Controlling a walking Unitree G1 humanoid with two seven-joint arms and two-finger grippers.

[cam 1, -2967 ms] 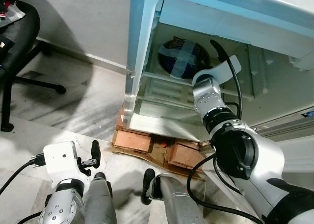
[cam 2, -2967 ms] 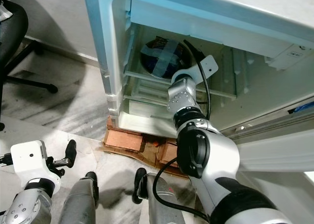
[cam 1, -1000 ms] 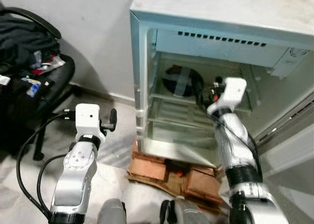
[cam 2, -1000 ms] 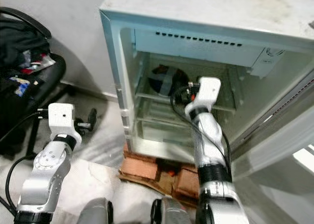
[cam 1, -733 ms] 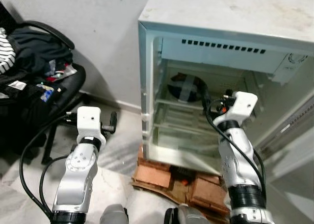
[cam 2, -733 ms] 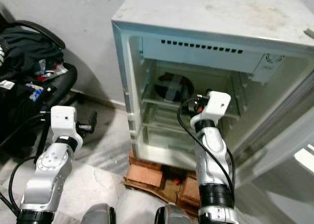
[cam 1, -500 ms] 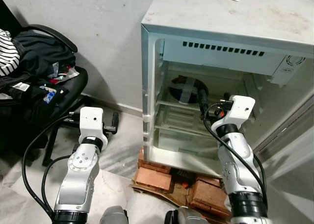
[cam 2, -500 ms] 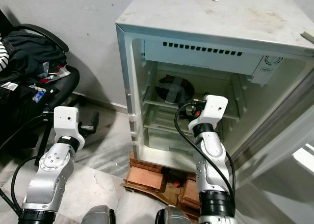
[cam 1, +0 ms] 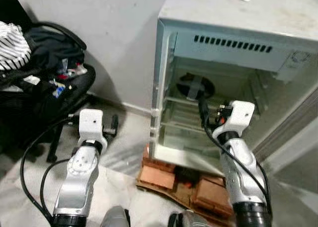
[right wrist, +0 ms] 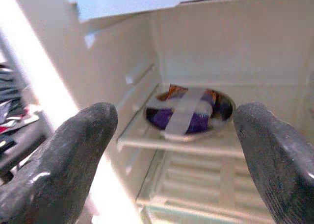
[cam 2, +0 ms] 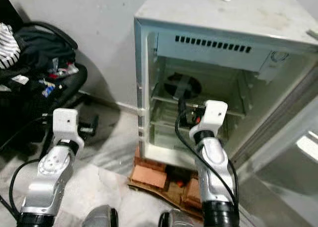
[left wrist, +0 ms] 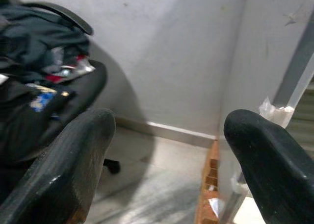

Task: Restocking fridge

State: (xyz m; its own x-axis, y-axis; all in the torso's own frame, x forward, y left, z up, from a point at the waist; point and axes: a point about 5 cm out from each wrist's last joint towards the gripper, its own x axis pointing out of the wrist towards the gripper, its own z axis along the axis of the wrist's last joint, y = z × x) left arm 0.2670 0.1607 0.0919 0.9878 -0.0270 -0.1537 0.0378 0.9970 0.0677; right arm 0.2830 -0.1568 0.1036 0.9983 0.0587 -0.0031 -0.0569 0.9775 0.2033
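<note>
1. We see the taped dish [right wrist: 189, 112] lying on the upper shelf [right wrist: 147, 138] of the open mini fridge [cam 2: 208, 33], straight ahead of our right gripper [right wrist: 171, 150] and well apart from it; its jaws are spread wide and empty.
2. We judge the dish rigid, fairly light, perhaps slippery under its tape; its rim is the likeliest hold.
3. Our left gripper [left wrist: 167, 155] hangs beside the fridge's outer wall, jaws spread, an office chair [left wrist: 59, 91] beyond them.
</note>
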